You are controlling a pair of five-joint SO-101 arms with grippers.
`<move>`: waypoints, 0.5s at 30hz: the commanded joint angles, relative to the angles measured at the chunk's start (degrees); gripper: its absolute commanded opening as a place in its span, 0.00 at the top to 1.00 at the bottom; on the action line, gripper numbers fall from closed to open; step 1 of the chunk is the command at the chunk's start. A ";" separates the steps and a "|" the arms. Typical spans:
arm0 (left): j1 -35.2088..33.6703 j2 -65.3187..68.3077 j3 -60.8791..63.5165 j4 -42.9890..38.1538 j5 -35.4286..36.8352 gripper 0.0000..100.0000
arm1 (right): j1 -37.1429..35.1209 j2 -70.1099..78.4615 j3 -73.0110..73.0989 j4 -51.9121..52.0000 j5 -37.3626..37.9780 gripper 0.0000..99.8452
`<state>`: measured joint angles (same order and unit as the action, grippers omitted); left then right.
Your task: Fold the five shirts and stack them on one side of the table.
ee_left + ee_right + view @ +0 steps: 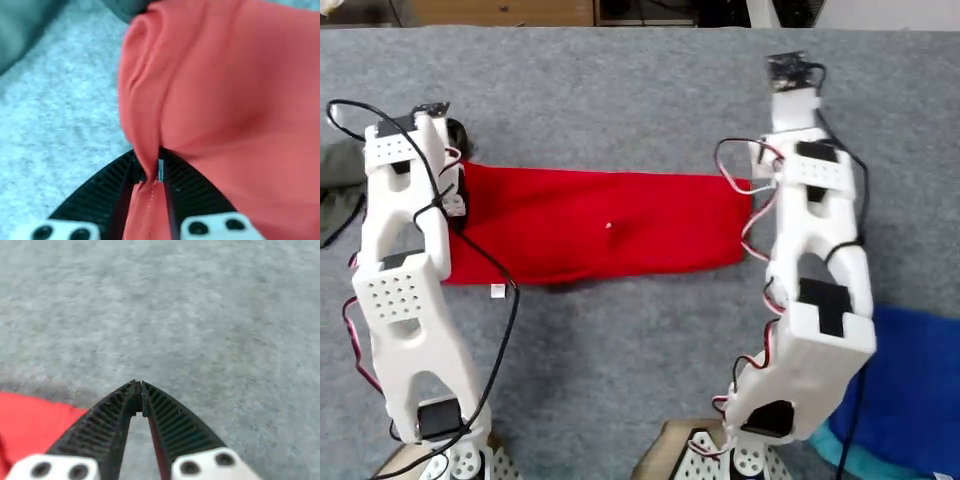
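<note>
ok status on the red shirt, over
Left gripper shut on red shirt, at one end. Right gripper shut, empty, over bare table. Shirt lies in a long strip. Nothing in the way.

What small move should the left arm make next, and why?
Probably lift the pinched end slightly, to fold it toward the other end: the left gripper is shut on the red shirt, which lies as a long strip, and the right gripper holds nothing.

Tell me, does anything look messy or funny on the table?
A little. The red shirt lies mostly flat, but one end is bunched into a ridge where the left gripper pinches it, and a small white tag pokes out from its near edge. Nothing looks spilled or broken.
</note>
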<state>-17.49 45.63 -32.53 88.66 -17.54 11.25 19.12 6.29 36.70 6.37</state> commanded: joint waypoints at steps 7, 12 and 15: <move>7.74 -0.66 -16.00 12.04 3.34 0.98 | 12.26 -2.86 2.07 -9.23 -7.74 0.99; 14.42 -0.66 -20.04 12.04 6.86 0.98 | 14.46 -2.86 1.80 -9.67 -7.38 0.99; 19.43 -0.66 -20.40 12.04 8.44 0.98 | 16.13 -2.77 2.07 -11.96 -7.38 0.99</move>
<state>-2.46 45.98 -50.20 100.09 -11.03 25.23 19.12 8.66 27.12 -0.92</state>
